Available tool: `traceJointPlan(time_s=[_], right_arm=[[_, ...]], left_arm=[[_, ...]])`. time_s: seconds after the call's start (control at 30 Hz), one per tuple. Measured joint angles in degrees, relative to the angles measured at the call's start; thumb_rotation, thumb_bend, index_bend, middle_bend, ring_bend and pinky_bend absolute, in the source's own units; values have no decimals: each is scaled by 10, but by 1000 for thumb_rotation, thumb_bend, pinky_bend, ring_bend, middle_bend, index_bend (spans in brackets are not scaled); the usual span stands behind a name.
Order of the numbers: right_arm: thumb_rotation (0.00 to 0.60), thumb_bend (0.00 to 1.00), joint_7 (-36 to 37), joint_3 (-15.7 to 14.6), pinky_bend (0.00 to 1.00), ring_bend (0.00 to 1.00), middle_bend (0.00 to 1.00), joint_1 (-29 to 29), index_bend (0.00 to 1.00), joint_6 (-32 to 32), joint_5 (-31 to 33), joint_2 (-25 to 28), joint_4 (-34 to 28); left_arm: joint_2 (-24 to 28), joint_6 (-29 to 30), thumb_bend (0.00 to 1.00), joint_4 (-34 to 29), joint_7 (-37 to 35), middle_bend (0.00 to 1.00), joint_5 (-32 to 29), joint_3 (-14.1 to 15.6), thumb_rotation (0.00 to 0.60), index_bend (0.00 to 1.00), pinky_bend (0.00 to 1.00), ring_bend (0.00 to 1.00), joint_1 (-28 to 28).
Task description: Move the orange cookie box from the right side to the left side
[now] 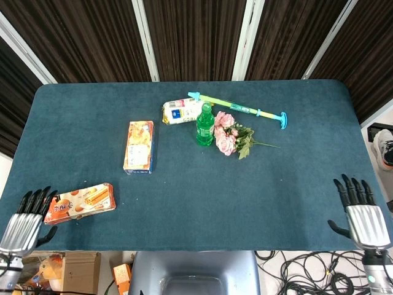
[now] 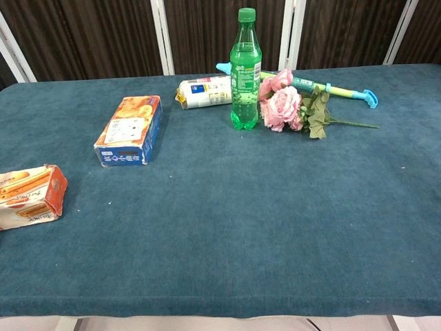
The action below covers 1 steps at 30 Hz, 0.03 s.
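Orange cookie box (image 1: 81, 200) lies flat at surface (image 1: 184, 209) front-left corner. Left hand (image 1: 23, 219) just beside it, fingers spread, holding nothing. Right hand (image 1: 362, 216) over front-right corner, fingers apart, empty.

Flat rectangular orange cardboard cookie box (image 1: 81, 200) lies face-up near my table's front-left edge, unheld.

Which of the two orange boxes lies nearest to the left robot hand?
The wafer-roll box at the front edge, just beside the left robot hand; the blue-sided box lies farther back.
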Motion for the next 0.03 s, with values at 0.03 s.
traceJointPlan(time_s=[0.03], right_arm=[[600, 55, 6, 2, 0, 0, 0, -4, 0, 1, 0, -1, 4]], left_arm=[[-4, 5, 310, 0, -3, 0, 1, 0, 600, 0, 39, 0, 5]])
